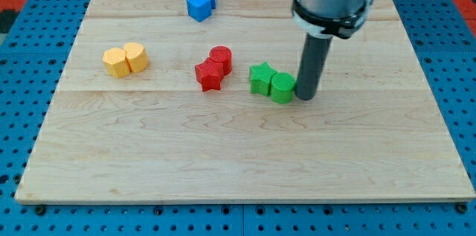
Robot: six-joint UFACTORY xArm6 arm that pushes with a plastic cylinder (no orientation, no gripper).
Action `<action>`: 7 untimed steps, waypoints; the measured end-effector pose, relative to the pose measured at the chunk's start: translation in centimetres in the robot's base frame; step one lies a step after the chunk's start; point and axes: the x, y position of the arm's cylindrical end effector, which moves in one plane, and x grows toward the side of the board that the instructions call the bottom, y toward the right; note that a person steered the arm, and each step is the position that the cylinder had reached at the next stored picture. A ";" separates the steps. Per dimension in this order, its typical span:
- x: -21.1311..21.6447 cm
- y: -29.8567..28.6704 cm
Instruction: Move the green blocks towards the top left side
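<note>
A green star block (pixel 261 77) and a green cylinder block (pixel 282 87) sit touching each other near the middle of the wooden board (pixel 238 154), slightly to the view's right. My tip (pixel 306 97) rests on the board right against the right side of the green cylinder. The rod rises from there to the arm's grey body at the view's top.
A red cylinder (pixel 221 59) and a red star (pixel 210 75) sit just left of the green blocks. Two yellow blocks (pixel 125 59) lie at the view's left. Two blue blocks (pixel 201 1) lie near the top edge.
</note>
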 end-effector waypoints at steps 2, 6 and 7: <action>1.1 -0.8; -2.0 -4.2; -3.3 -7.4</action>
